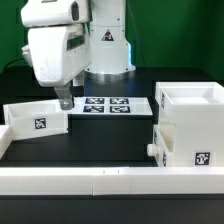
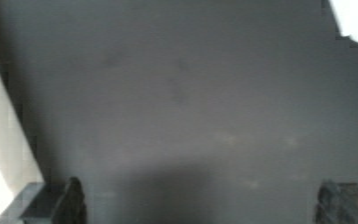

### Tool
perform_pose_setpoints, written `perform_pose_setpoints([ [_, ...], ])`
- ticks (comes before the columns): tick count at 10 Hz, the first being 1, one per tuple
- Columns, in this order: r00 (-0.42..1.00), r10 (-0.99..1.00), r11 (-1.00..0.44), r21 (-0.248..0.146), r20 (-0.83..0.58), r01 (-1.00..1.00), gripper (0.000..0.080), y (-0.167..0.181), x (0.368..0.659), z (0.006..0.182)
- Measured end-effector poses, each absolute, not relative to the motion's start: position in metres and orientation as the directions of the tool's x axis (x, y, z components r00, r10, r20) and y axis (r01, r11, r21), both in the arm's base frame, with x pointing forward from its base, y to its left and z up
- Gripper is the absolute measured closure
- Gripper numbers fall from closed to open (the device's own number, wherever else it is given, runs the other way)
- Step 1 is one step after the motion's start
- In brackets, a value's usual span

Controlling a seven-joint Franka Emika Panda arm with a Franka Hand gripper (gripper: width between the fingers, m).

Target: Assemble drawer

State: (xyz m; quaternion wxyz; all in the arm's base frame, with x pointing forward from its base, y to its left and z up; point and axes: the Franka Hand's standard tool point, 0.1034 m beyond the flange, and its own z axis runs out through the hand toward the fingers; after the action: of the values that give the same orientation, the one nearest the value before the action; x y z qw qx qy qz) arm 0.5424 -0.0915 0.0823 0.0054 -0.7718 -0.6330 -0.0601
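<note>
The fingers (image 2: pixel 60 200) stood spread and empty over the surface (image 2: pixel 176 90), beside one tray (image 1: pixel 35 118) at the exterior view's left edge. The housing (image 1: pixel 192 105) and second tray (image 1: pixel 180 145) sat at its right edge.

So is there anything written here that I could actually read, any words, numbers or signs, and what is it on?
No words or numbers can be read in either view.
A triangular sign on the robot's base: too small to read.
Black-and-white square tags on the loose tray, the marker board and the housing: patterns, not letters.
Wrist view: no text at all.
</note>
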Motion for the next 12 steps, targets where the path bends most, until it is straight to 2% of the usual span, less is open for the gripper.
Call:
perform_pose_setpoints([
  [2,0.195,0.976,-0.202,0.067,0.100,0.977,0.0151,-0.092,0.542,0.082],
  [4,0.349,0.930,-0.357,0.051,0.112,0.933,0.0151,-0.092,0.540,0.080],
  [6,0.487,0.865,-0.494,0.029,0.121,0.869,0.0151,-0.107,0.520,0.073],
  [8,0.667,0.734,-0.675,0.027,0.132,0.737,0.0151,-0.129,0.498,0.072],
  [10,0.764,0.630,-0.773,0.015,0.136,0.634,0.0151,-0.134,0.494,0.078],
  [12,0.830,0.540,-0.838,-0.006,0.135,0.546,0.0151,-0.133,0.493,0.075],
])
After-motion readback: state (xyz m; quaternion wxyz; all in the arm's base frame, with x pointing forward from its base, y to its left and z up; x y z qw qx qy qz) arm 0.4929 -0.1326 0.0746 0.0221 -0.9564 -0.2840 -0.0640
